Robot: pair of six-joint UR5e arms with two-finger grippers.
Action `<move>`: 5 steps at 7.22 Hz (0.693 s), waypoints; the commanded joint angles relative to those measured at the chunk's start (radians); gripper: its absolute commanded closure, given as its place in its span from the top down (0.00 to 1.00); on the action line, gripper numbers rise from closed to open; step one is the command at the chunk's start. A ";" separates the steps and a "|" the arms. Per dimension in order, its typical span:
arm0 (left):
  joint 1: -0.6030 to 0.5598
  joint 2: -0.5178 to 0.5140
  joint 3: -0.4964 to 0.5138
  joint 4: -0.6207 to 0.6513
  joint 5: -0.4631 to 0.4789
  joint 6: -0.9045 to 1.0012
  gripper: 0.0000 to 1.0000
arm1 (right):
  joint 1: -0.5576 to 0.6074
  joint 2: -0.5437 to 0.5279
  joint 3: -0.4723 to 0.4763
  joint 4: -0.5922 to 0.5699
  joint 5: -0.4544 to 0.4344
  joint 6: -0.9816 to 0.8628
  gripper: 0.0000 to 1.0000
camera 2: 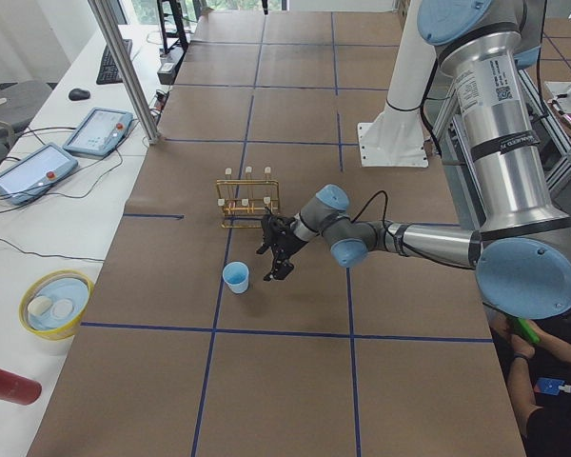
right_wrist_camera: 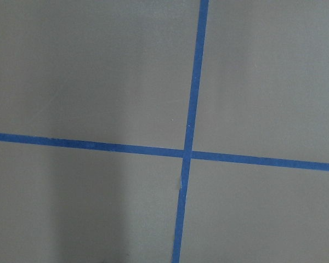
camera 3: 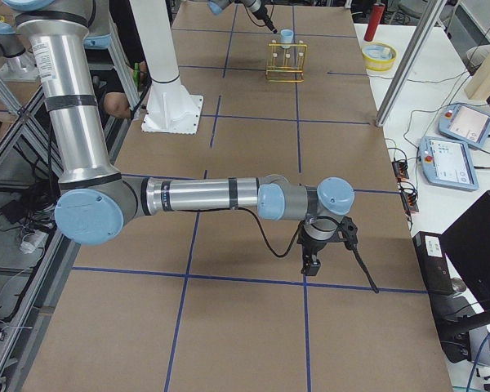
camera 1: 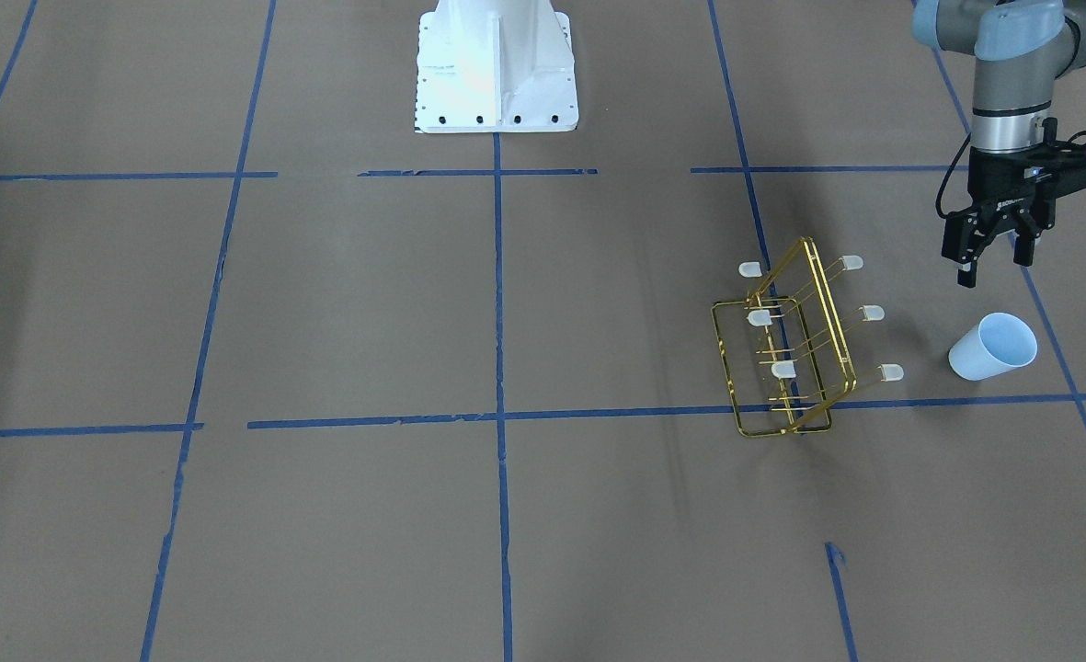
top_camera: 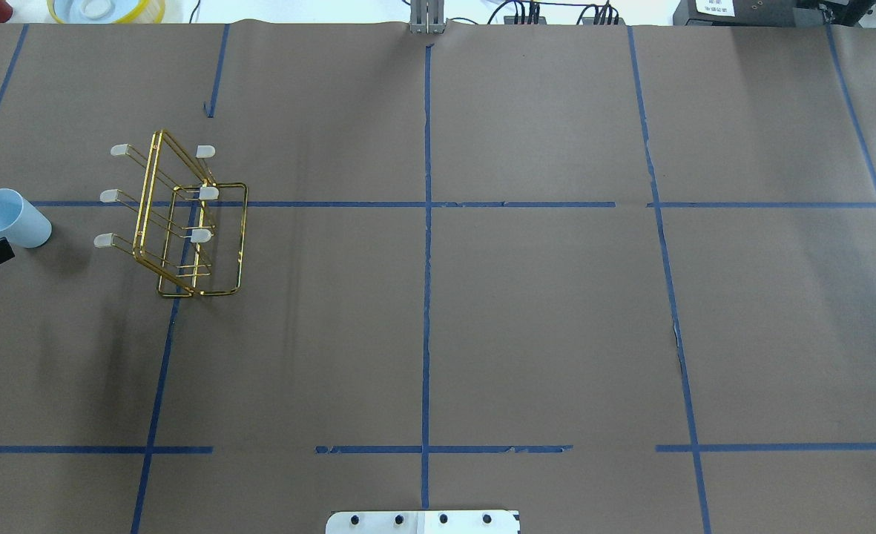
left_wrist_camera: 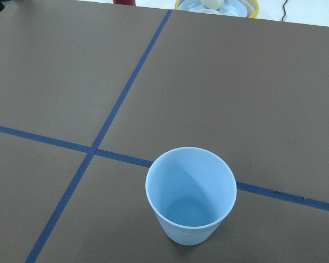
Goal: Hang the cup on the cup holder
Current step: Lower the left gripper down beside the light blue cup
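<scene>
The pale blue-white cup [camera 1: 993,348] stands upright, mouth up, on the brown table, beside the cup holder. It also shows in the overhead view [top_camera: 11,217] and fills the lower middle of the left wrist view [left_wrist_camera: 191,194]. The cup holder [camera 1: 786,349] is a gold wire rack with whitish-tipped prongs, standing empty [top_camera: 185,222]. My left gripper [camera 1: 995,269] is open and empty, hovering just above and behind the cup, apart from it. My right gripper [camera 3: 310,265] hangs low over bare table far from both; whether it is open or shut I cannot tell.
A yellow bowl [top_camera: 107,9] and a red bottle [camera 2: 9,386] sit on the white bench past the table's edge near the cup. A white post [camera 1: 495,64] stands at the middle of the table's edge. Blue tape lines [right_wrist_camera: 189,153] cross the surface.
</scene>
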 commanded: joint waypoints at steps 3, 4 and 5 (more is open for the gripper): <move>0.139 -0.045 0.079 0.005 0.244 -0.208 1.00 | 0.000 0.000 0.000 0.001 0.000 0.000 1.00; 0.154 -0.057 0.104 0.007 0.317 -0.224 1.00 | 0.000 0.000 0.000 0.001 0.000 0.000 1.00; 0.155 -0.077 0.128 0.010 0.391 -0.224 1.00 | -0.002 0.000 0.000 0.001 0.000 0.000 1.00</move>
